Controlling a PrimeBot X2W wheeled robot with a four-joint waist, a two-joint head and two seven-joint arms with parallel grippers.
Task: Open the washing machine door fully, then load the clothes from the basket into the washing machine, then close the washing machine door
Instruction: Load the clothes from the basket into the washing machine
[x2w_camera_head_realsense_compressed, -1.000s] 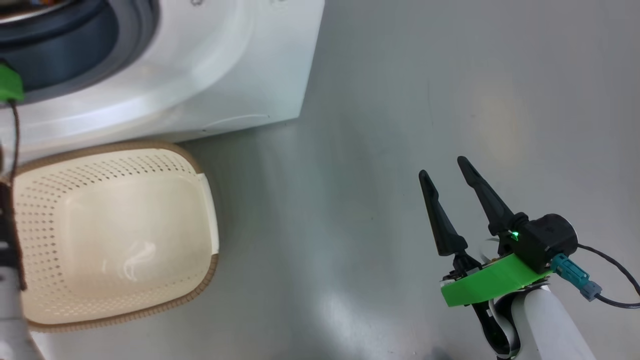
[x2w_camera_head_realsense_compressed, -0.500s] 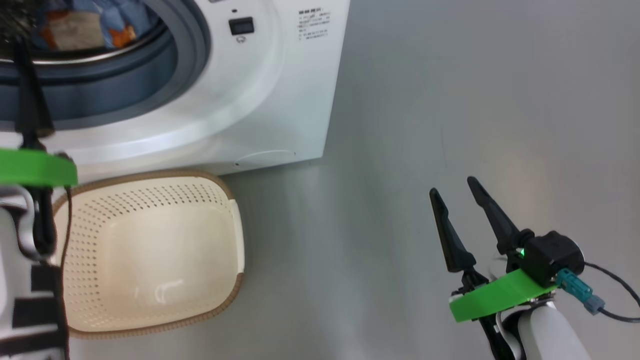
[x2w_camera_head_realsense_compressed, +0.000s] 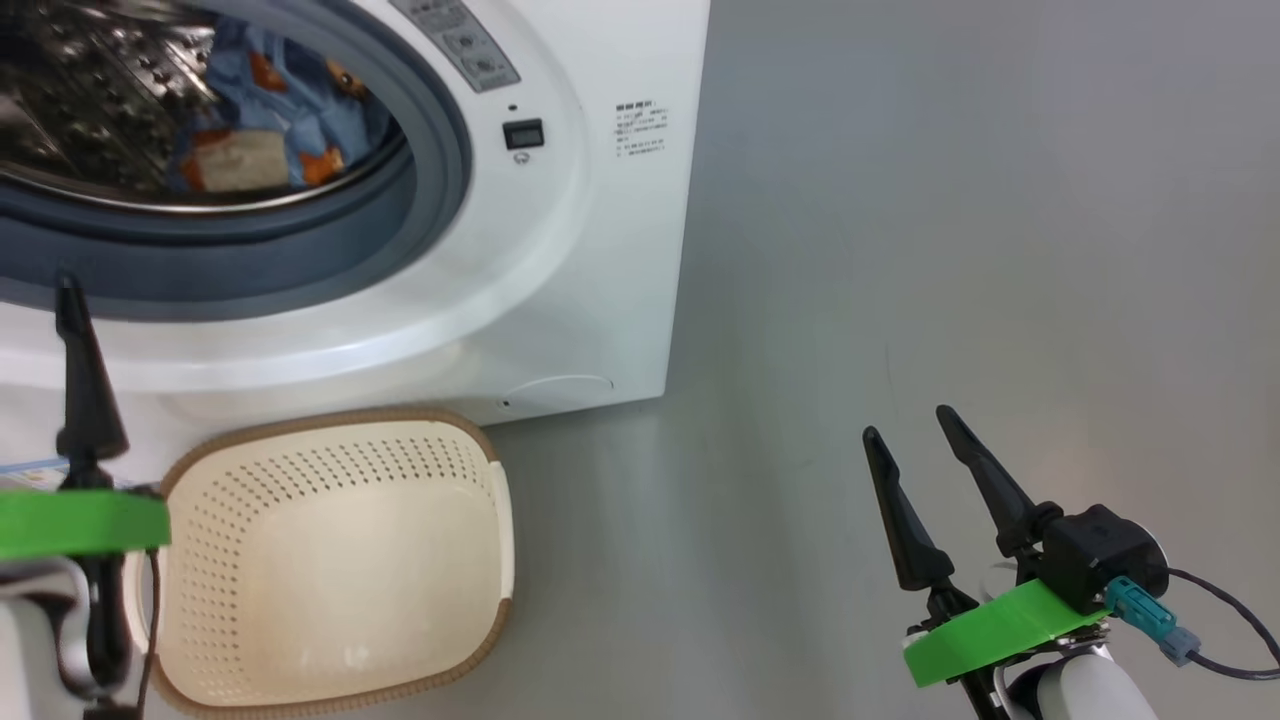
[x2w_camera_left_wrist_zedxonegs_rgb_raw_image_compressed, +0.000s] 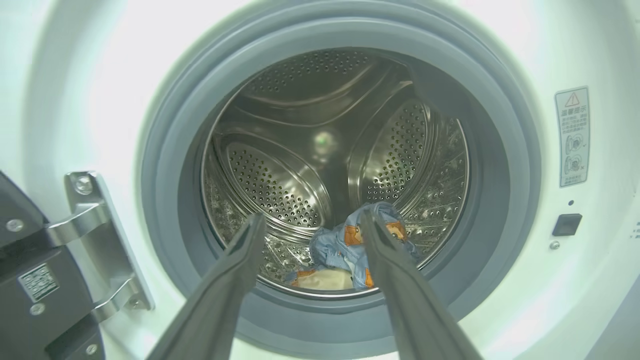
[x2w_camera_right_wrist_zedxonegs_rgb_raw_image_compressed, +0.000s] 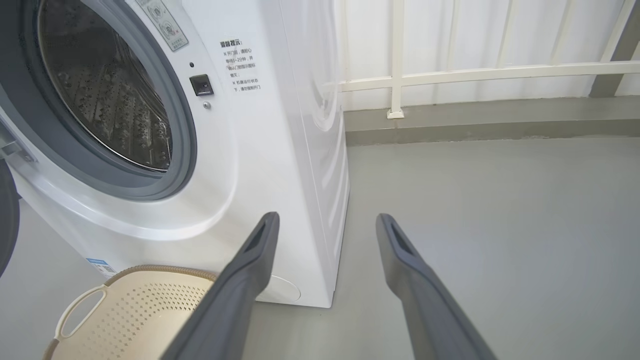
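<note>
**Item: door** (x2w_camera_left_wrist_zedxonegs_rgb_raw_image_compressed: 30, 280). It stands swung open, low and to the left of the left claw (x2w_camera_left_wrist_zedxonegs_rgb_raw_image_compressed: 312, 215), and hangs on a steel hinge (x2w_camera_left_wrist_zedxonegs_rgb_raw_image_compressed: 95, 235). Only part of its dark inner face shows.
**Handling (judged):** rigid, likely weighty, glossy and slick. A pinch would slip, so push flat on the free rim, far from the hinge, to swing it shut.
**Clothes** (x2w_camera_left_wrist_zedxonegs_rgb_raw_image_compressed: 335, 248): soft, light bundle straight ahead of the left claw, at the bottom of the drum (x2w_camera_left_wrist_zedxonegs_rgb_raw_image_compressed: 300, 125).
**Basket** (x2w_camera_head_realsense_compressed: 330, 415): empty, beside and below the left claw, just before the foot of the washer (x2w_camera_head_realsense_compressed: 600, 250).
**Claws:** both spread wide, nothing held. The right claw (x2w_camera_head_realsense_compressed: 906, 421) hangs over bare floor, well right of the washer.
**Surface:** smooth grey floor (x2w_camera_head_realsense_compressed: 950, 200), faintly reflective.
**Room:** white railing (x2w_camera_right_wrist_zedxonegs_rgb_raw_image_compressed: 450, 75) beyond the right claw.
</note>
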